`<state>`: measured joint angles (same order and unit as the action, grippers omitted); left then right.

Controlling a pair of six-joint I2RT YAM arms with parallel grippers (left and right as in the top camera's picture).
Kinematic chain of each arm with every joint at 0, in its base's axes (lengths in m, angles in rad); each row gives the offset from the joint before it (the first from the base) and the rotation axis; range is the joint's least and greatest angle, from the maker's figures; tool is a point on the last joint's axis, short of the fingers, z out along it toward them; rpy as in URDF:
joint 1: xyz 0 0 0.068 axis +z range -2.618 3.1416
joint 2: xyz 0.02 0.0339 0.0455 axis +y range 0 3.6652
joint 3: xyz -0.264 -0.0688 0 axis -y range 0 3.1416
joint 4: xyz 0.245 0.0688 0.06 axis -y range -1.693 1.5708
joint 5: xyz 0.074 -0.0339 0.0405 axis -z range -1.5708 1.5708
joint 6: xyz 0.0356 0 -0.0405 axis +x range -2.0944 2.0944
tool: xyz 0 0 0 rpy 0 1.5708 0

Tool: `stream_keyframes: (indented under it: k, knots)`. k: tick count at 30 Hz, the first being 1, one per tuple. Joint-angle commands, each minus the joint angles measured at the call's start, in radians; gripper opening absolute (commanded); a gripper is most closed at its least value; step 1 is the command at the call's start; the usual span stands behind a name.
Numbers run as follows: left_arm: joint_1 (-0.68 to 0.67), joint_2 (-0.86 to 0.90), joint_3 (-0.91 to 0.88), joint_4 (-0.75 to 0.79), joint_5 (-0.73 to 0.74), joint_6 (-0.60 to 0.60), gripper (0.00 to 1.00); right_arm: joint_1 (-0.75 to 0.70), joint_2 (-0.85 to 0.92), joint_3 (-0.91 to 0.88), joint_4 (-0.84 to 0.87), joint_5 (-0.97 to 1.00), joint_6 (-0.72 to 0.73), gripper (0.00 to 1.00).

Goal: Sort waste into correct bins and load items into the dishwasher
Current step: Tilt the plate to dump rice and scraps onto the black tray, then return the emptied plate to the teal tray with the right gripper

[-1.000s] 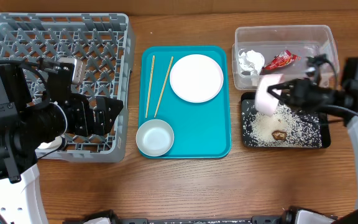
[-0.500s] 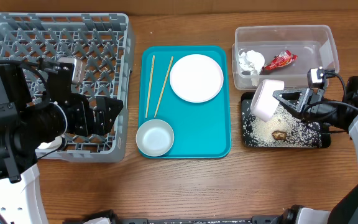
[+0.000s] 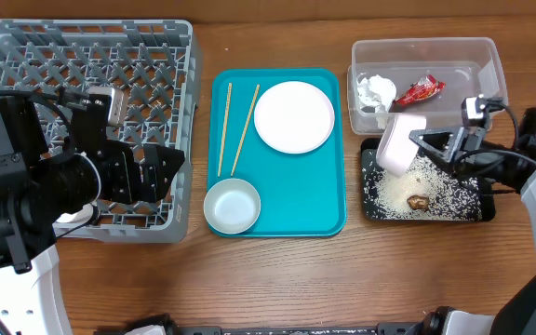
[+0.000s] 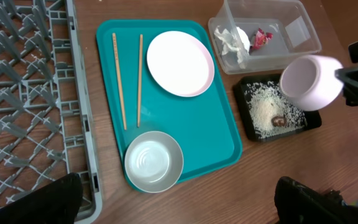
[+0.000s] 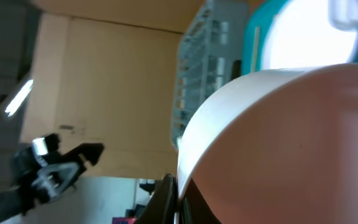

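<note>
Right arm holding the cup over the rice tray

Near end of the teal tray [image 3: 287, 186] has the pale bowl [image 3: 232, 206], with the chopsticks [image 3: 224, 130] and white plate [image 3: 294, 116] further up. Right of it, the right gripper [image 3: 419, 141] is clamped on the white cup [image 3: 394, 149], tipped sideways above the black tray [image 3: 477, 207] of rice grains [image 3: 435, 181]. Left of it, the left gripper [image 3: 159, 172] is spread wide over the grey dish rack [image 3: 91, 56].

Overhead looks straight down at the whole table [image 3: 277, 279]; left wrist looks obliquely, sharing the teal tray [image 4: 191, 124]; right wrist sits very near the white cup [image 5: 278, 137]
</note>
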<state>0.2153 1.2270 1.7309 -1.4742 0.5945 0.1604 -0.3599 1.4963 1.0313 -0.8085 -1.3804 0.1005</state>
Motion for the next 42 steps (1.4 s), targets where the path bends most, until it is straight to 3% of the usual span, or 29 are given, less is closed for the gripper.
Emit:
stream_keyframes:
  k: [1, 5, 10, 20, 28, 37, 38, 39, 40, 42]
  knots:
    - [-0.006, 0.002, 0.02, 0.0, 0.001, -0.007, 1.0, 0.05, -0.044, 0.013, -0.011, 0.179, 0.028, 0.04]
    - [-0.006, 0.002, 0.02, 0.001, 0.001, -0.007, 1.0, 0.13, -0.106, 0.033, -0.02, 0.311, 0.023, 0.04]
    - [-0.006, 0.002, 0.02, 0.009, 0.001, -0.007, 1.0, 0.328, -0.18, 0.075, -0.043, 0.57, 0.025, 0.04]
    - [-0.006, 0.002, 0.02, 0.032, 0.001, -0.008, 1.0, 0.871, -0.106, 0.087, -0.056, 1.267, 0.193, 0.04]
    - [-0.006, 0.002, 0.02, 0.039, 0.008, -0.072, 1.0, 1.07, 0.099, 0.087, -0.014, 1.395, 0.183, 0.04]
    - [-0.006, 0.002, 0.02, 0.039, 0.009, -0.114, 1.0, 1.094, 0.145, 0.099, 0.065, 1.403, 0.156, 0.04]
    - [-0.006, 0.002, 0.02, 0.039, 0.009, -0.117, 1.0, 1.094, 0.145, 0.101, 0.069, 1.401, 0.153, 0.05]
    - [-0.006, 0.002, 0.02, 0.039, 0.009, -0.121, 1.0, 1.095, 0.145, 0.105, 0.065, 1.402, 0.153, 0.16]
    - [-0.006, 0.002, 0.02, 0.04, 0.008, -0.13, 1.0, 1.096, 0.145, 0.109, 0.054, 1.402, 0.148, 0.35]
    - [-0.006, 0.002, 0.02, 0.044, 0.01, -0.159, 1.0, 1.096, 0.139, 0.129, 0.026, 1.404, 0.139, 0.4]
